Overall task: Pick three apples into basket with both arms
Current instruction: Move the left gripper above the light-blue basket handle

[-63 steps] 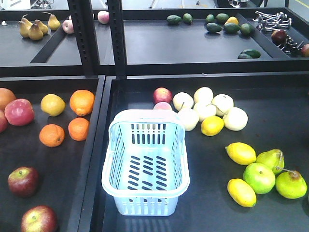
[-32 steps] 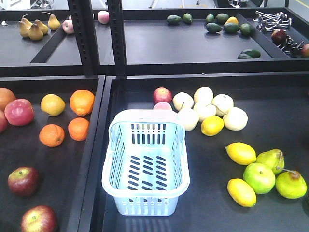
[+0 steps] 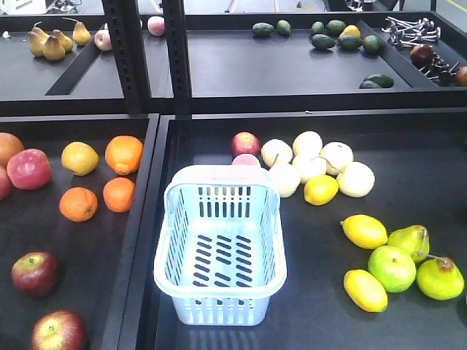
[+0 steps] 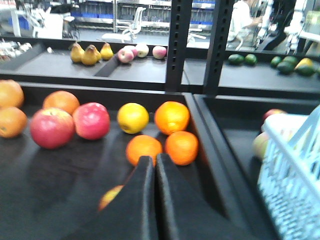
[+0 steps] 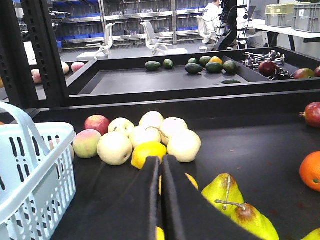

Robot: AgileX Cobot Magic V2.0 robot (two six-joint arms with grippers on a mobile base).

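Trays [image 3: 408, 146] of matte black sheet with low walls hold everything exactly as a second ago: no fruit in the front view has shifted, nor has the basket [image 3: 219, 248]. It stands front and centre in the right tray, against that tray's left wall. It is pale blue-white glossy plastic, rectangular with rounded corners, slotted in walls and floor, with nothing inside.

The left gripper [image 4: 153, 159], two smooth black tapering fingers pressed flat together on nothing, hangs over the left tray [image 3: 80, 248] short of a cluster of oranges [image 4: 172, 117]. The right gripper [image 5: 161, 160], likewise pressed together and holding nothing, faces pale round fruit [image 5: 184, 145] and a lemon [image 5: 148, 152].

Two apples [image 3: 34, 273], dark maroon, round and faintly flecked, lie in the left tray's near corner. The nearer apple [image 3: 58, 329] is cut by the frame edge, and both are well apart from the basket.
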